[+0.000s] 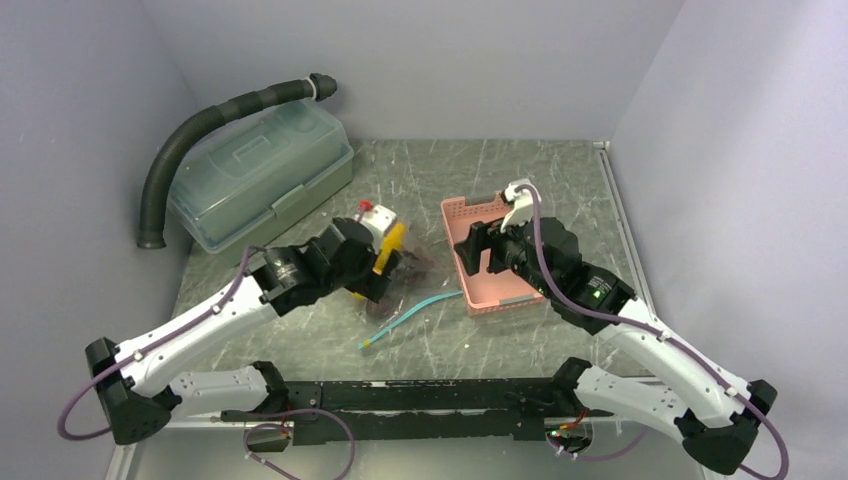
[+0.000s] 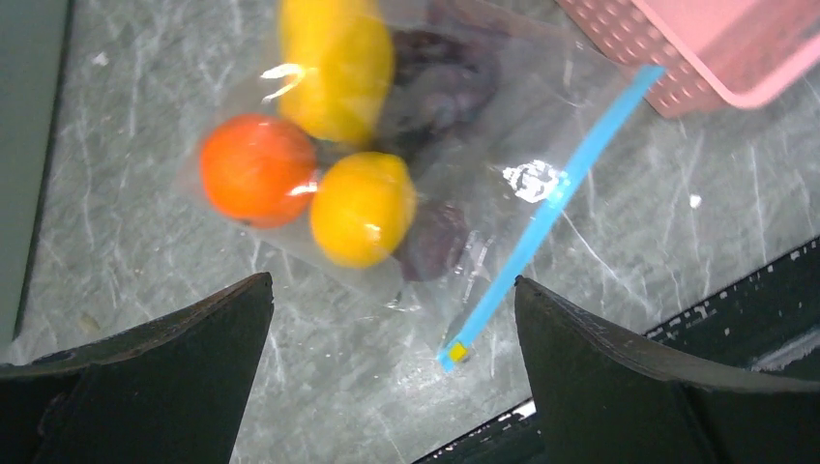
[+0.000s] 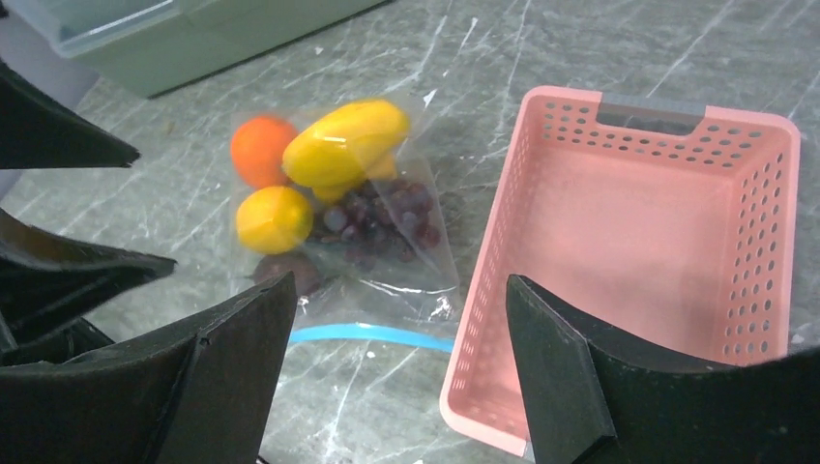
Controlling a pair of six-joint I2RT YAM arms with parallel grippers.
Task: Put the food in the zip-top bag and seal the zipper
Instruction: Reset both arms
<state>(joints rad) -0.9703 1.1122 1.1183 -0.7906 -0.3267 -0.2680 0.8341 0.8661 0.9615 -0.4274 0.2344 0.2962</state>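
Below and just ahead of the left gripper [image 2: 394, 282], whose jaws stand spread wide and grasp nothing, we find the zip-top bag [image 2: 512, 135] lying flat on the table [image 2: 116, 242]. The food sits inside the bag, in the gap framed by the two fingertips: the orange [image 2: 256, 169] toward one finger, two yellow pieces [image 2: 363, 208] in the middle, and the grape bunch [image 2: 450, 82] and the dark round fruit [image 2: 430, 242] toward the other. The zipper [image 2: 551, 208] runs slantwise from near the pink basket [image 2: 716, 58] down to a spot just inside the tip of that second finger. It touches neither finger. We cannot tell whether the strip is pressed shut.

The right gripper [image 3: 401, 282] likewise has its jaws parted and empty. Beyond its fingertips the bag [image 3: 430, 271] lies with the fruit bunched at the far end and the zipper [image 3: 372, 335] at the near end, crossing the gap between the two fingers. The basket [image 3: 774, 242] lies ahead of one finger, just beside the bag.

From above, we see the left gripper [image 1: 378, 285] directly over the bag [image 1: 415, 265] and the right gripper [image 1: 475, 250] over the basket [image 1: 495, 295], with the zipper [image 1: 410, 315] between the two arms. The lidded box [image 1: 260, 175] stands well behind the left gripper.
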